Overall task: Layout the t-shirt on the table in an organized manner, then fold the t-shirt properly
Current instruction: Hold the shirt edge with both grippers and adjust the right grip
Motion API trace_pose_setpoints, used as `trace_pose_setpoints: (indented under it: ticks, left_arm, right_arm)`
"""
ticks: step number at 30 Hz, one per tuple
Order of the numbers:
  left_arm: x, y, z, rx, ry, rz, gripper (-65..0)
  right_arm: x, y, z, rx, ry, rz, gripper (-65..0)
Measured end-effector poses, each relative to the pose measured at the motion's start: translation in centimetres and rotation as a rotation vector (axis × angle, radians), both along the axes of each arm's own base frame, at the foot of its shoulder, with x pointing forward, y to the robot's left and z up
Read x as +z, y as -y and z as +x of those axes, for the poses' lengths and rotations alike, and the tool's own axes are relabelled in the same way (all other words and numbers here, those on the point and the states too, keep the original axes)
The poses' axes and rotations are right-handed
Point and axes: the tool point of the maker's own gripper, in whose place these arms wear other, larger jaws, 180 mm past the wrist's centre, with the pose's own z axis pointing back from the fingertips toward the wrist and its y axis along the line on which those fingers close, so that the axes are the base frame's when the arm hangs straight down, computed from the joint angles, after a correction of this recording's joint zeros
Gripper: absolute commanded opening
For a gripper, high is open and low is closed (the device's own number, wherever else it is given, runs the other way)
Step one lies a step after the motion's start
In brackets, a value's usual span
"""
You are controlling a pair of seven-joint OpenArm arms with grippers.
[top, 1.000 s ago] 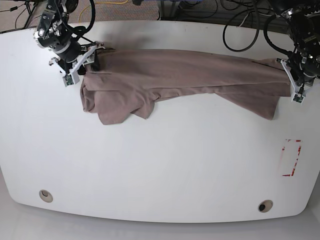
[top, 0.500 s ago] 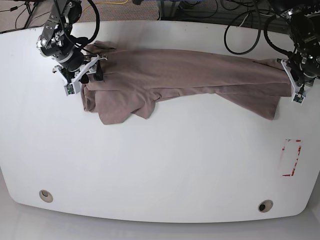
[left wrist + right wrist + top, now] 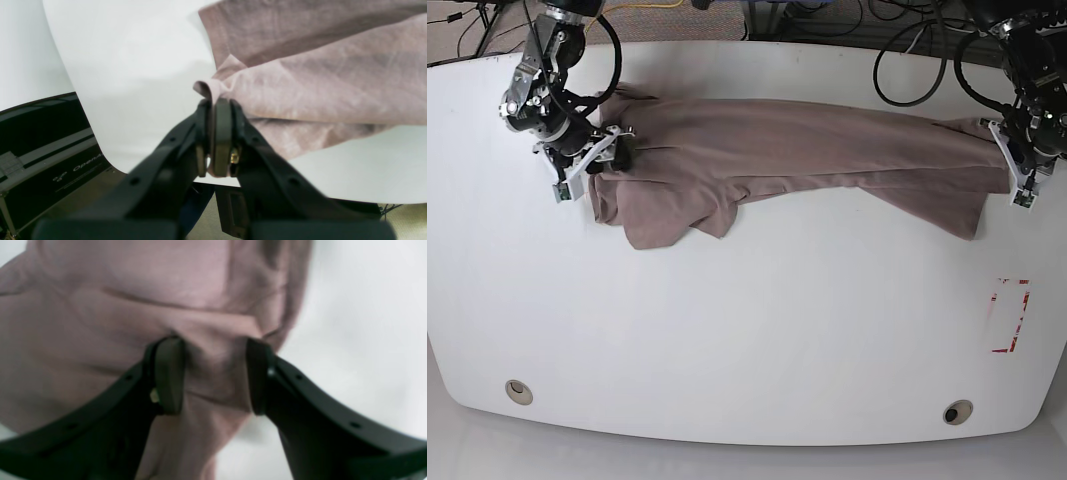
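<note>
A plain, wrinkled mauve-brown cloth t-shirt (image 3: 797,150) lies stretched in a long band across the far half of a large glossy white table (image 3: 747,330) with rounded corners. The shirt runs from far left to far right, with a bunched flap drooping toward the near side at its left end and a smaller one at its right end.

The left gripper (image 3: 213,133), at the scene's far right, has its black jaws pressed together on a thin fold at the shirt's edge, pinching the cloth tight. That firm pinch likely anchors this end so the fabric can be pulled flat.

The right gripper (image 3: 211,373), at the scene's far left, sits with its jaws partly apart, straddling a raised ridge of cloth. The fingers (image 3: 168,373) flank the ridge, but the blurred view does not show whether they actually grip it. It appears placed to take hold of the opposite end.

The shirt is twisted and not yet spread flat, so the laying-out step seems unfinished.
</note>
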Motion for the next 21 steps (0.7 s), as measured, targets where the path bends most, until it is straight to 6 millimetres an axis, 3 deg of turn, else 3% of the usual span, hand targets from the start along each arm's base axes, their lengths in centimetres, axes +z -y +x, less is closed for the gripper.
trace_pose_setpoints:
  ticks: [8, 11, 15, 21]
  left_arm:
    - [-0.02, 0.02, 0.0, 0.0, -0.001, 0.0, -65.0]
    - [0.0, 0.03, 0.03, -0.001, 0.0, 0.0, -65.0]
    - [0.27, 0.04, 0.47, -0.001, 0.013, -0.001, -65.0]
    - [0.38, 0.03, 0.62, -0.001, 0.018, 0.0, -65.0]
  right_arm:
    - [-0.56, 0.39, 0.16, -0.007, -0.016, 0.004, -38.2]
    - [-0.46, 0.32, 0.31, -0.011, 0.001, 0.008, -47.6]
    - [-0.48, 0.29, 0.31, -0.012, 0.003, 0.01, -65.0]
    - [-0.17, 0.2, 0.3, -0.009, 0.01, 0.009, -65.0]
